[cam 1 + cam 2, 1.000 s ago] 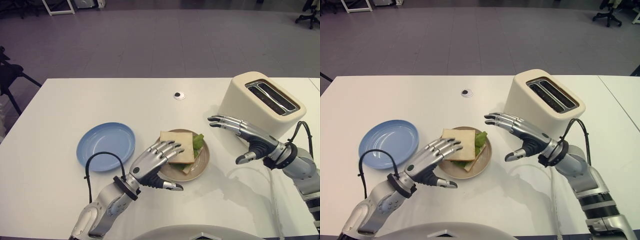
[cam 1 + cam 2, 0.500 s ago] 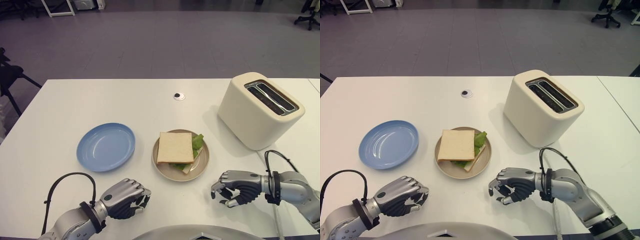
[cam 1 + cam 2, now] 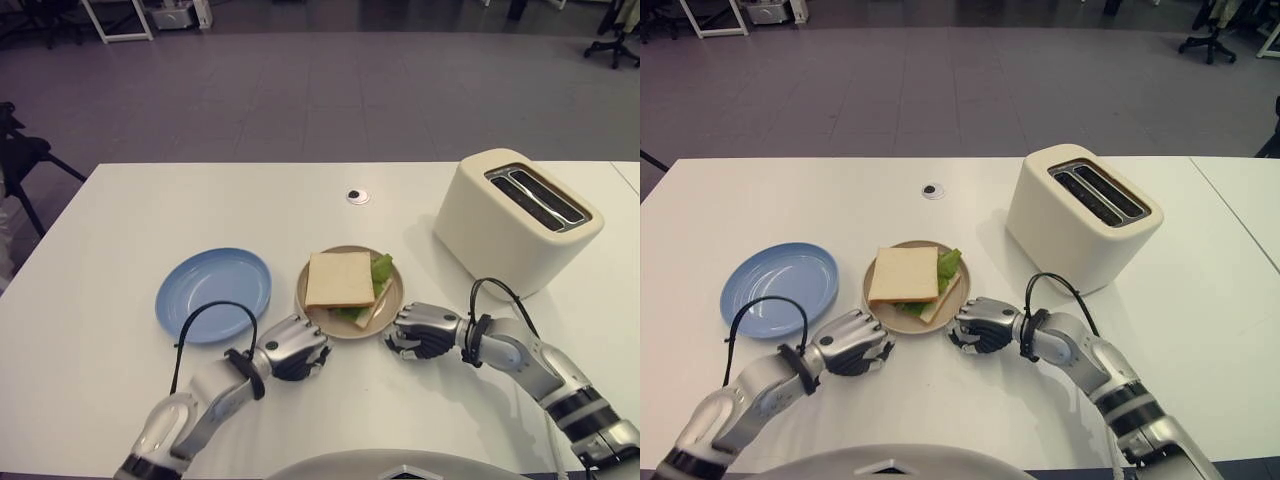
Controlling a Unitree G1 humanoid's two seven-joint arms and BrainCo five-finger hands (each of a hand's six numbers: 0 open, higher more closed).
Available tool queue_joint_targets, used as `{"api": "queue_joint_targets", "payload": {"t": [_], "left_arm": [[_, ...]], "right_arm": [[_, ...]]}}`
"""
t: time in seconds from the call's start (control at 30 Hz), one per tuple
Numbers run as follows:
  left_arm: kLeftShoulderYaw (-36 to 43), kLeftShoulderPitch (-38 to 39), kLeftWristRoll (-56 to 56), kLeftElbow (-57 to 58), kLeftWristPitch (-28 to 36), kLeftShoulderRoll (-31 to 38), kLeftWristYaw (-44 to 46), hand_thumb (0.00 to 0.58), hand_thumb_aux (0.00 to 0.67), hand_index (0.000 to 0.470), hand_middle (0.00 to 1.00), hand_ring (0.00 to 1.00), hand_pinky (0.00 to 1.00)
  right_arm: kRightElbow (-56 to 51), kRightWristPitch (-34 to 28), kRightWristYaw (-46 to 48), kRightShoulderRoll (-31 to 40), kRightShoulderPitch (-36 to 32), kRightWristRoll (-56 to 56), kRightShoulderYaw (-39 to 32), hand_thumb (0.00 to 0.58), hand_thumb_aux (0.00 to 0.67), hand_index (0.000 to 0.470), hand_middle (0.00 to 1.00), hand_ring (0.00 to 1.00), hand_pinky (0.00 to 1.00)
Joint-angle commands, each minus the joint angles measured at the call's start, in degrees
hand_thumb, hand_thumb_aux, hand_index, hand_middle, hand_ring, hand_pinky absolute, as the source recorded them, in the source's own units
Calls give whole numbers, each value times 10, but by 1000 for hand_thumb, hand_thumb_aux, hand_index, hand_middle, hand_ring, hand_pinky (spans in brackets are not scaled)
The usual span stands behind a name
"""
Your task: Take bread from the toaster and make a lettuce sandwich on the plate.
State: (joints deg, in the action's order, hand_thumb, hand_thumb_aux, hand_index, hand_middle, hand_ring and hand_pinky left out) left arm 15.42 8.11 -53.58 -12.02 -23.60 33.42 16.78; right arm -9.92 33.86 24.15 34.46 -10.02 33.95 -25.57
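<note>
Left eye view: my sandwich (image 3: pixel 340 280) lies on the tan plate (image 3: pixel 393 302), finished I think; left hand (image 3: pixel 292 350) at seven o'clock, right hand (image 3: pixel 422 332) at five, both curled, empty. Next I open both hands.

Both hands (image 3: pixel 293 351) (image 3: pixel 423 331) fisted, empty

White counter (image 3: pixel 120 230) on a grey floor (image 3: pixel 330 90). Black office chair (image 3: pixel 1206 40) beyond the far right corner; black stand (image 3: pixel 20 150) off the left edge.
</note>
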Motion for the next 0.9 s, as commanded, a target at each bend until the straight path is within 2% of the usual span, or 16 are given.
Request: {"api": "queue_joint_targets", "payload": {"t": [0.03,0.13,0.2,0.23,0.3,0.33,0.37,0.4,0.43,0.5,0.53,0.57,0.6,0.7,0.77,0.9], "left_arm": [[30,-118,-14,114,13,-4,22,580,670,470,1000,1000,1000],[53,-183,-12,203,-6,-6,-7,580,670,470,1000,1000,1000],[61,-202,-10,245,-16,-1,-33,580,670,470,1000,1000,1000],[63,-204,-7,254,-21,3,-43,580,670,470,1000,1000,1000],[61,-189,7,240,-28,11,-56,580,670,470,1000,1000,1000],[56,-167,13,211,-29,19,-59,580,670,470,1000,1000,1000],[48,-139,25,171,-29,25,-58,580,670,470,1000,1000,1000],[37,-102,42,117,-25,30,-54,561,549,385,1000,1000,1000],[23,-53,58,46,-19,34,-50,472,381,267,1000,1000,1000],[1,56,104,-90,-13,32,-48,45,26,18,976,976,976],[-6,107,136,-139,-16,21,-59,0,0,0,722,722,722],[-9,148,171,-166,-21,8,-73,0,0,0,271,271,271],[-11,182,214,-177,-32,-8,-92,9,5,4,0,0,0],[-39,223,367,-157,-62,-64,-136,0,0,0,0,0,0],[-48,193,492,-133,-62,-97,-130,0,0,0,0,0,0],[-46,185,577,-116,-62,-123,-102,0,0,0,0,0,0]], "right_arm": [[-103,-28,-13,-9,-38,51,-22,580,670,470,953,953,953],[-139,-26,-42,-21,-72,53,-28,579,649,455,910,910,910],[-143,-21,-58,-26,-85,52,-28,565,562,394,867,867,867],[-140,-18,-65,-26,-86,50,-27,528,470,330,706,706,706],[-117,-13,-74,-18,-79,41,-18,484,397,278,184,184,184],[-96,-9,-78,-11,-69,27,-4,212,137,96,24,24,24],[-74,-6,-83,-3,-56,10,12,0,0,0,0,0,0],[-48,-4,-85,8,-38,-10,32,0,0,0,0,0,0],[-17,1,-85,18,-15,-42,56,0,0,0,0,0,0],[48,7,-74,30,41,-136,101,0,0,0,0,0,0],[82,5,-67,28,70,-195,117,0,0,0,0,0,0],[112,1,-55,24,96,-253,124,0,0,0,0,0,0],[137,-1,-43,18,119,-305,122,0,0,0,0,0,0],[175,-27,6,-21,149,-457,106,0,0,0,0,0,0],[174,-54,23,-62,161,-540,107,0,0,0,0,0,0],[176,-76,69,-82,169,-606,130,0,0,0,0,0,0]]}}
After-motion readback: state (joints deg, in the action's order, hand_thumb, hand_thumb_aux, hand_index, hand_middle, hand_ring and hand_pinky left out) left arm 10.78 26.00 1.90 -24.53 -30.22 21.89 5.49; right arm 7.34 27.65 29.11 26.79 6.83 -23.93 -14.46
